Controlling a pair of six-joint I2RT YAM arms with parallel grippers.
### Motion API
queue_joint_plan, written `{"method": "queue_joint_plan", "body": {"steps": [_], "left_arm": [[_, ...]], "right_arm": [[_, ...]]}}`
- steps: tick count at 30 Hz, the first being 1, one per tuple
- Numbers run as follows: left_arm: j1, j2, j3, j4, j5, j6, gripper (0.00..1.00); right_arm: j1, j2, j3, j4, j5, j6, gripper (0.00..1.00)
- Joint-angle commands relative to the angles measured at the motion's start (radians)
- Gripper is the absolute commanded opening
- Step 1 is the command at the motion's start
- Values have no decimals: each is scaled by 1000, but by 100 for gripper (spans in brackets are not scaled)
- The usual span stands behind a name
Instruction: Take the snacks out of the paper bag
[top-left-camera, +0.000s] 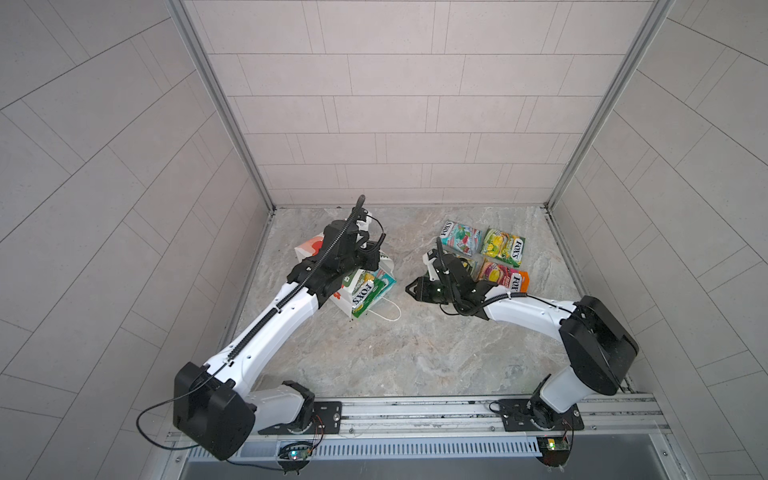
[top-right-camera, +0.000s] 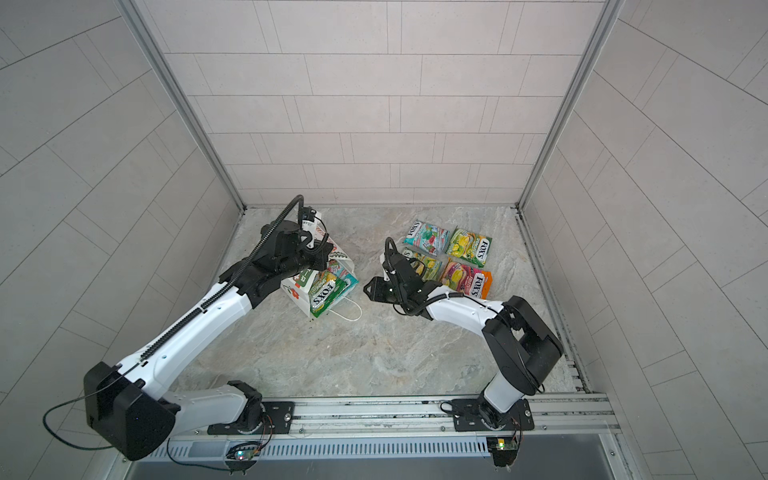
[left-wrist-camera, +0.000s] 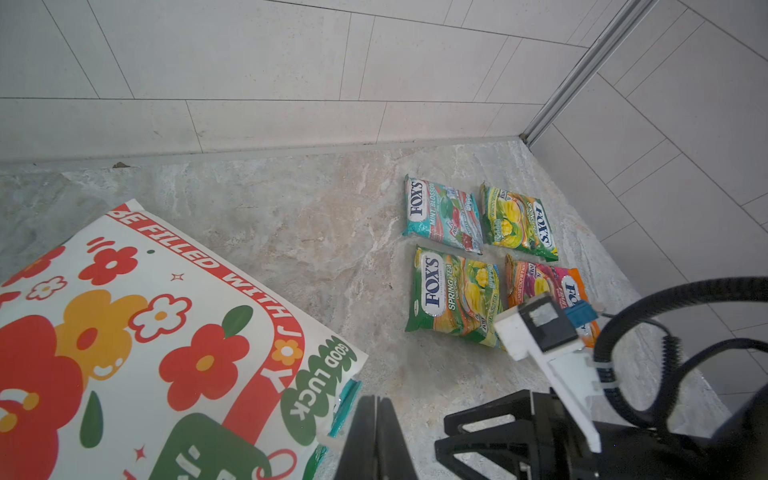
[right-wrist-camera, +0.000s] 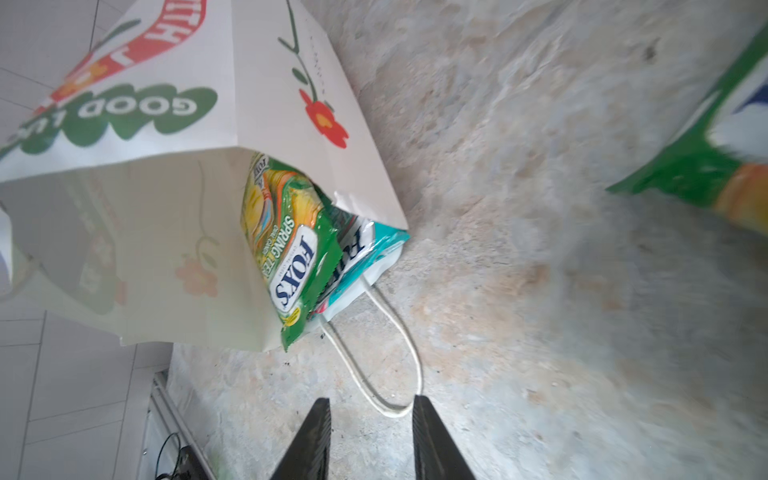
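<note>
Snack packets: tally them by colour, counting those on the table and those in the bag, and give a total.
Green-yellow packets: 3
Teal packets: 2
Orange-pink packet: 1
Total: 6

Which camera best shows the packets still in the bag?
The right wrist view: it looks into the open paper bag at the green packet and teal packet. Both top views show them small; the left wrist view only a teal edge.

**Occluded and cropped regions**

Both top views: left arm (top-left-camera: 291, 301) hides much of the paper bag (top-left-camera: 343, 303); right arm (top-right-camera: 457, 305) covers part of a green-yellow packet (top-right-camera: 430, 266). Right wrist view: a green packet (right-wrist-camera: 698, 166), blurred and cut by the edge.
</note>
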Motion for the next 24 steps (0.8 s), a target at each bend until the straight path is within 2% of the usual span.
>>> {"method": "queue_joint_plan", "body": {"steps": [1,4,10,16,24], "left_arm": [[13,-23,-24,89,64,-60,0],[24,-31,-52,149,70,-123,0],[29,-23,-52,166,112,-144,0],[29,-14,-49,167,140,-150,0],[30,-9,-48,167,153,-155,0]], "right_arm": [[28,54,2,129,-78,45,36],[31,107,3,188,-57,117,35],[27,198,-3,285,26,218,30],[7,290,32,388,-12,260,27],[-10,358,88,385,-46,272,27]]}}
